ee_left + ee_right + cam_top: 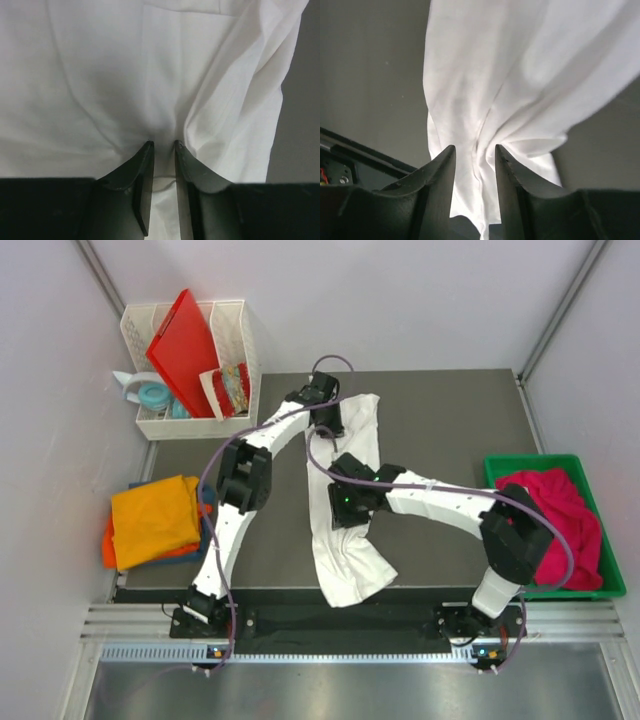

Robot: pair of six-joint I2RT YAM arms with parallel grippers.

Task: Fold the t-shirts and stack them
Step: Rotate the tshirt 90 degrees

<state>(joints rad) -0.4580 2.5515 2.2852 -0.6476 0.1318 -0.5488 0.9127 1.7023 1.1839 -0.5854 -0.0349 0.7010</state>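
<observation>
- Two pincers are set over the white shirt, which lies as a long rumpled band down the middle of the table, from the far side to the near edge.
- The left pincer is open to a narrow gap at the far end of the band. Creases are drawn in toward its tips, but no cloth is pinched there yet.
- The right pincer is open over a thick bunch near the middle of the band. Its jaws stand a little wider and the gap is empty, with gathered cloth below.
- The step in hand is judged to be spreading the shirt flat before any fold is made.
- To do it well, the band should be opened sideways with an even pull from both holds.
- A hem or shoulder edge is better taken than a bunch, so that only one layer is moved.
- The cloth should be lifted only enough to be dragged smooth, and twisted parts freed first.
- The shirt is thin, soft and matt; soft ridges are formed and no shape is kept.
- The table is dark, smooth and flat, so little drag is expected.
- A folded orange stack is set at the left edge.
- A pink shirt is heaped unfolded in the green bin at the right.
</observation>
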